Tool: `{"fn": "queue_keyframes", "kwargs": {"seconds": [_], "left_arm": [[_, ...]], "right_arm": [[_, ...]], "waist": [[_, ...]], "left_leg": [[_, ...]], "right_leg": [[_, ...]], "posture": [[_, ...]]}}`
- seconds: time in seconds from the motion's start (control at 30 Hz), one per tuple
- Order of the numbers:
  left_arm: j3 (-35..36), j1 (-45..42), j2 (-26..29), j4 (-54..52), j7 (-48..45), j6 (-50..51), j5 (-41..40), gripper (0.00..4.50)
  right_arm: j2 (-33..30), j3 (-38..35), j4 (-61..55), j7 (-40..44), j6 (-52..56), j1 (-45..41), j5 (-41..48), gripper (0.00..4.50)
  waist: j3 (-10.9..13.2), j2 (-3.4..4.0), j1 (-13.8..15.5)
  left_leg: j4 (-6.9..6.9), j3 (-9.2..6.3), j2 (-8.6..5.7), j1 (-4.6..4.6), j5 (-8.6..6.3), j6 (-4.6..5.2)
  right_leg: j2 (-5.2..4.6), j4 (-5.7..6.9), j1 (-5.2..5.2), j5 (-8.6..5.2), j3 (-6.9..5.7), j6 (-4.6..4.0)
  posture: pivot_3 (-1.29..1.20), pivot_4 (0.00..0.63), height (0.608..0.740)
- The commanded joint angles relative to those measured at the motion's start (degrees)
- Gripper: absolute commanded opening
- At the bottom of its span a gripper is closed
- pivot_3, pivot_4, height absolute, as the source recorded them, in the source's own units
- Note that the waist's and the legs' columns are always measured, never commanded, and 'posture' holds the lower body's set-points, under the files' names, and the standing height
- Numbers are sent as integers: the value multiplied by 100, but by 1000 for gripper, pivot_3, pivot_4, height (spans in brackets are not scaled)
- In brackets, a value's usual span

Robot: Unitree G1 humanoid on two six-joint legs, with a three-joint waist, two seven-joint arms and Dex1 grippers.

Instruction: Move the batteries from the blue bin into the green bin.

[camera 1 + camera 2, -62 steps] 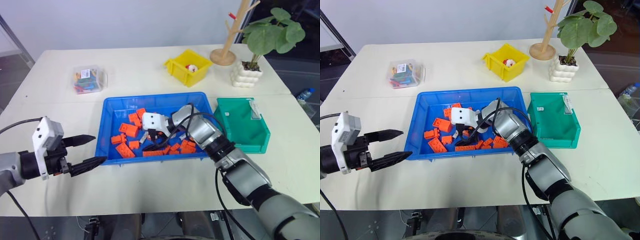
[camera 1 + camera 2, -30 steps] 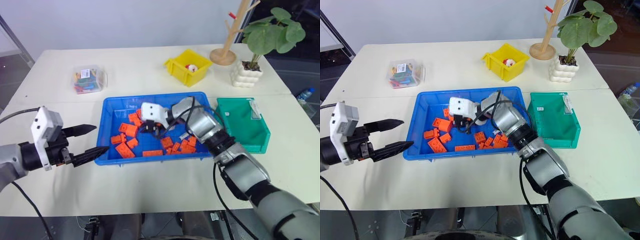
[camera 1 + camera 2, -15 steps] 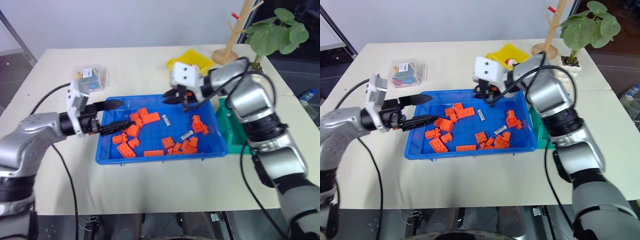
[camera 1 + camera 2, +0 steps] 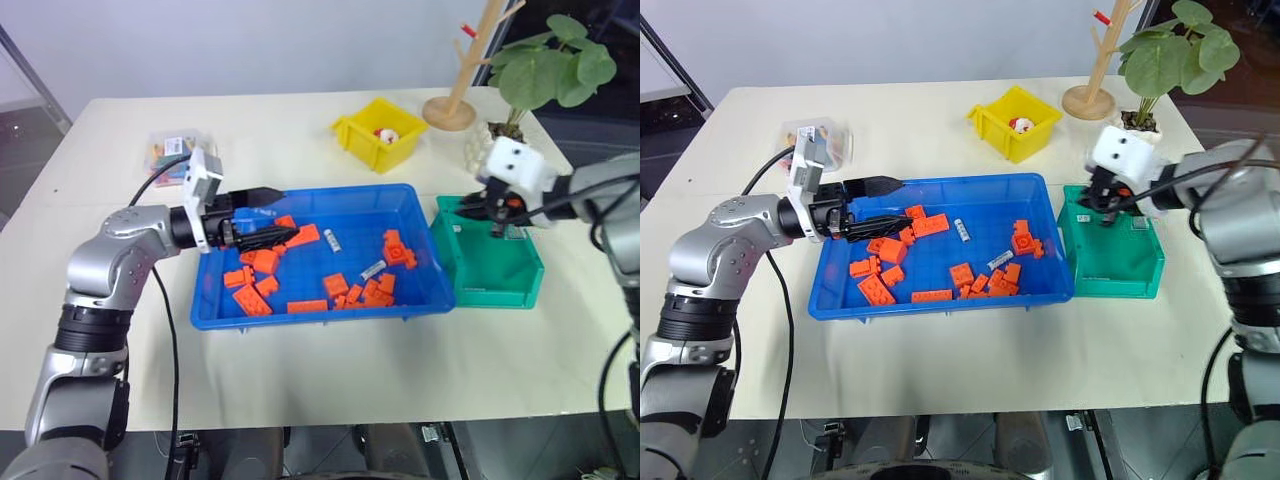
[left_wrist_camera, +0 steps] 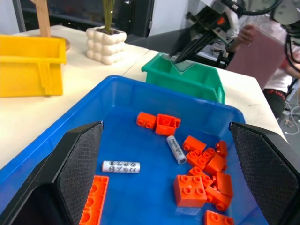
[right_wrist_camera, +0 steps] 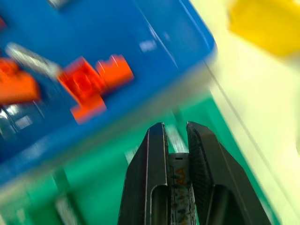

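Observation:
The blue bin [image 4: 320,314] sits mid-table with orange bricks [image 4: 262,262] scattered inside. Two batteries lie loose in it, one [image 4: 333,241] near the far wall and one [image 4: 373,269] further right; the left wrist view shows them too [image 5: 121,166] [image 5: 176,149]. To its right stands the green bin [image 4: 500,285]. My right gripper [image 4: 497,216] hangs over the green bin's far left part, shut on a battery [image 6: 177,176]. My left gripper [image 4: 282,212] is open and level, above the bricks at the blue bin's left end.
Behind the blue bin are a small yellow bin [image 4: 375,135], a wooden stand [image 4: 447,112] and a plant in a white pot [image 4: 495,150]. A clear box of coloured pieces [image 4: 170,158] sits at the back left.
My right gripper has swung right, from above the blue bin's far rim to above the green bin, carrying the battery. My left gripper has pushed further right over the blue bin.

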Motion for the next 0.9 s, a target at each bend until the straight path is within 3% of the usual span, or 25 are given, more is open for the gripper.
{"fn": "queue_keyframes", "kwargs": {"seconds": [0.03, 0.13, 0.43, 0.63, 0.73, 0.9], "left_arm": [[56, -200, -25, 13, -77, -151, 86, 4500], [88, -232, -32, 23, -97, -158, 133, 4500], [281, -96, 148, -163, 2, -56, 94, 4500], [407, 29, 364, -252, 80, -56, 124, 4500], [520, 162, 522, -357, 219, -92, 204, 4500], [672, 585, 871, -745, 324, 12, 252, 4500]], "right_arm": [[-160, -255, -208, -175, -110, 251, 77, 62], [-225, -293, -41, -332, -345, 618, 27, 62], [-102, -221, 365, -698, -687, 572, 43, 4438], [344, -3, 542, -920, -634, -542, 64, 4438], [1183, 49, 459, -1236, -68, -1174, 335, 4438], [2470, -13, 337, -1978, 792, -1229, 641, 4438]], "waist": [[0, 0, -4], [0, 0, 3], [0, 0, -9], [1, 1, -23], [0, -1, -37], [0, -2, -4]], "left_leg": [[0, 0, 0, 0, 0, 0], [0, 0, 0, 1, 0, 0], [0, 2, 0, 2, 0, 0], [-1, 3, 1, 3, 0, 0], [-3, 2, 2, 4, 0, 0], [-6, -7, 4, -1, 0, -1]], "right_leg": [[0, 0, 0, 0, 0, 0], [0, 1, 0, 0, 0, 0], [-2, 2, 0, 0, 0, 1], [-2, 2, 0, 0, 1, 1], [-1, 2, 0, 0, 1, 1], [3, 1, -3, 1, 0, -1]], "posture": [[0, 150, 740], [0, 150, 740], [0, 150, 740], [0, 150, 740], [0, 150, 740], [0, 150, 740]]}}
